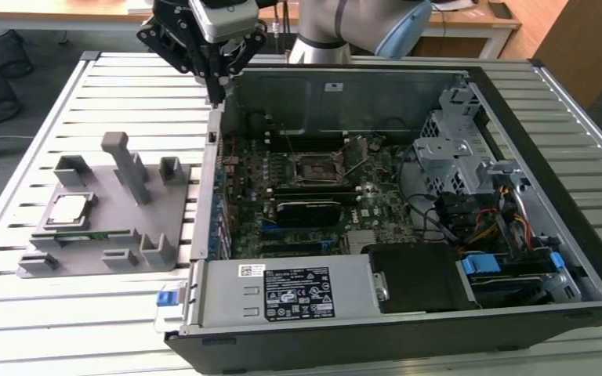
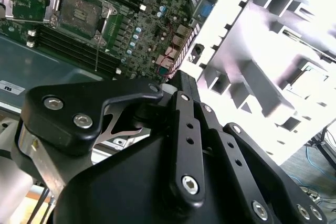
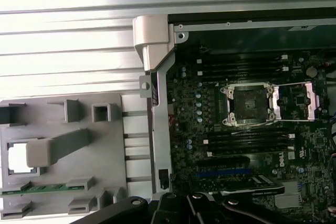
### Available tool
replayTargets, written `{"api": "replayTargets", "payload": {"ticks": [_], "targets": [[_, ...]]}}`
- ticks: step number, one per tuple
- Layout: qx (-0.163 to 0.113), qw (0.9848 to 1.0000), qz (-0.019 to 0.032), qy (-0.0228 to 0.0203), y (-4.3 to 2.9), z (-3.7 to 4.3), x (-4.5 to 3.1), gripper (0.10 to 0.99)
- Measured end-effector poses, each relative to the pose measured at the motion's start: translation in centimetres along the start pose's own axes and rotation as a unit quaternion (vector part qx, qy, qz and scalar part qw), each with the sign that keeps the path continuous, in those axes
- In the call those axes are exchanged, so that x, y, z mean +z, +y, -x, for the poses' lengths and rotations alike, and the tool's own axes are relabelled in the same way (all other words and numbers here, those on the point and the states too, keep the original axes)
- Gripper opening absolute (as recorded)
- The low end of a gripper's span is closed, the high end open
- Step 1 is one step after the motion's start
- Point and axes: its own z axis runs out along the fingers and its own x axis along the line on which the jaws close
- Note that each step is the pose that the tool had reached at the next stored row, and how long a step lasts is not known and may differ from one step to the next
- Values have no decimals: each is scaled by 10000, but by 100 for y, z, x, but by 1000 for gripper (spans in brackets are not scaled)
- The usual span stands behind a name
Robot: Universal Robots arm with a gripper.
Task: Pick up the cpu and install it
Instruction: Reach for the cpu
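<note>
Black gripper [image 1: 217, 95] fingers come together to a narrow tip with nothing between them, and we see them hanging above the far corner of the open computer case [image 1: 343, 78], on its wall towards the exterior view's left. In the second wrist view the gripper's [image 2: 184, 80] dark linkages fill the foreground, with the motherboard [image 2: 142, 30] beyond them.

Just past that wall lies the motherboard [image 1: 312, 196], and on it the dark square CPU socket [image 1: 313, 166], seen in the first wrist view [image 3: 245, 104] with its metal frame [image 3: 296, 100] swung open to one side.

Well apart from the gripper, outside the case on the exterior view's left, we find the grey plastic fixture [image 1: 107, 215] resting on the slatted metal table [image 1: 123, 94]. The cpu [image 1: 69, 209] sits flat in a square recess of that fixture, silvery-white top up, untouched. In the first wrist view a grey post [image 3: 55, 148] of the fixture [image 3: 105, 150] partly hides the cpu [image 3: 17, 158]. A long narrow green circuit strip [image 1: 81, 237] lies in a slot just beside it.
</note>
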Motion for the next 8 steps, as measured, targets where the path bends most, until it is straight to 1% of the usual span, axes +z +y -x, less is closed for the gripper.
{"api": "replayTargets", "payload": {"ticks": [8], "targets": [[-1, 10000, 0, 0, -7, -95, 0, 106]]}}
